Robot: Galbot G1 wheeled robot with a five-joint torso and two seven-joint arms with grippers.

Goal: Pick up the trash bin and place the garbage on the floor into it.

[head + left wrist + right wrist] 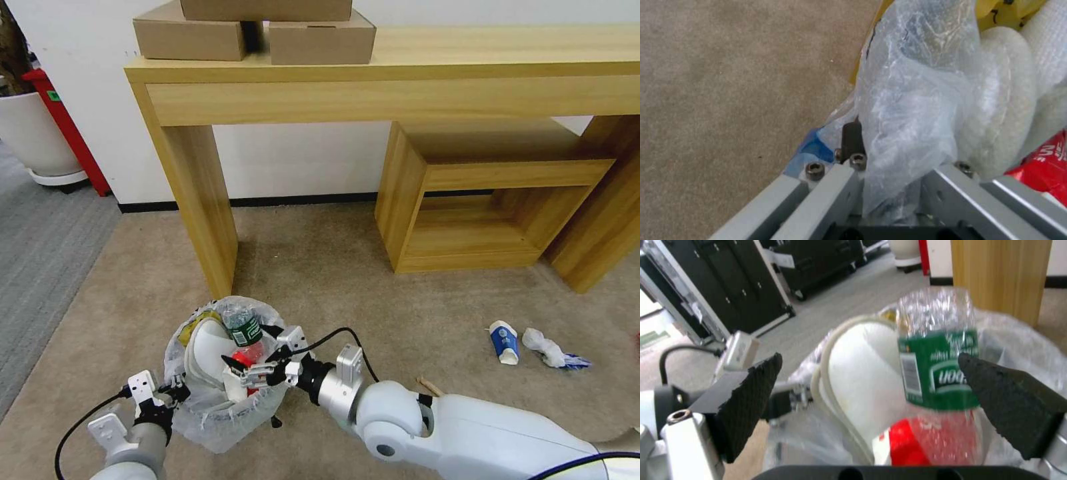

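With the left gripper (175,389) clamped on the trash bin (220,427) rim, the right gripper (257,363) hangs wide over the dropped bottle (241,325) — probably the paper cup (504,341) on the floor (373,293) next.

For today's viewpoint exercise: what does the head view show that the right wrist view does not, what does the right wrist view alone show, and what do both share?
Head view alone: the paper cup, crumpled tissue and stick lying on the beige carpet to the robot's right, the desk with boxes, and the left gripper shut on the bin's rim.

Right wrist view alone: black cases across the room, and the right gripper's pads seen close, spread open.

Shared: the bin, the green-labelled bottle inside it, and a red wrapper beneath.
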